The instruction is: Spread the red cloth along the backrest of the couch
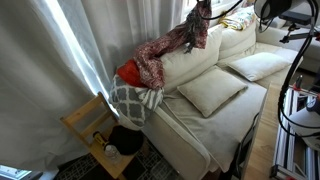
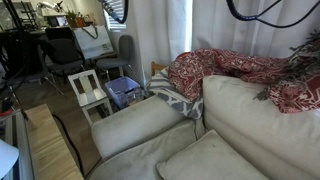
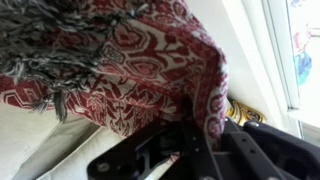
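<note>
Mid-spread: gripper (image 1: 201,11) jaws look pinched shut on 1 end of the red cloth (image 1: 160,48), bunched on the couch backrest (image 1: 195,66). Next: drag it along the bare stretch, flatten, release.

Gripper (image 3: 196,132) pinched on the red cloth (image 3: 130,60) — fingers pointing down.

No words, labels, brand marks, numbers or signs can be read in any view. The red cloth (image 3: 150,60) bears only a woven pattern of red and cream, with no lettering on it.
</note>
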Robot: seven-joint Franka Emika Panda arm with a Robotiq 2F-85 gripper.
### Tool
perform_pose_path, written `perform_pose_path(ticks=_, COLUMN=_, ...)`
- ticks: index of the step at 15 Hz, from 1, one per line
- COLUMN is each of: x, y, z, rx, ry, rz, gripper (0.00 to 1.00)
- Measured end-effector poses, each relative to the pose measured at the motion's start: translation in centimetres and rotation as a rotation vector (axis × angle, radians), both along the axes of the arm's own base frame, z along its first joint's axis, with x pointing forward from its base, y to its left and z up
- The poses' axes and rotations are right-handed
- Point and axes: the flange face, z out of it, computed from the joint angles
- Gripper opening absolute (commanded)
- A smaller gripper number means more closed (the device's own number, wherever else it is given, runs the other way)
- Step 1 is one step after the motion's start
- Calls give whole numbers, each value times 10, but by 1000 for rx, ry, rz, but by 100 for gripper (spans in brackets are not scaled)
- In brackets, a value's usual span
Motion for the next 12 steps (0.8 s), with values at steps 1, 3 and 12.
perform_pose_path(ticks=1, x=-7, y=-9, z=1, rx=-3, ry=-12, rz=-43, gripper=3)
perform_pose_path(ticks=3, x=-20, y=-27, z=1, rx=-7, ry=-34, rz=-127, gripper=12)
perform_pose_path(ticks=12, x=-26, y=-37, z=-10, rx=0, ry=-49, rz=-207, gripper=3)
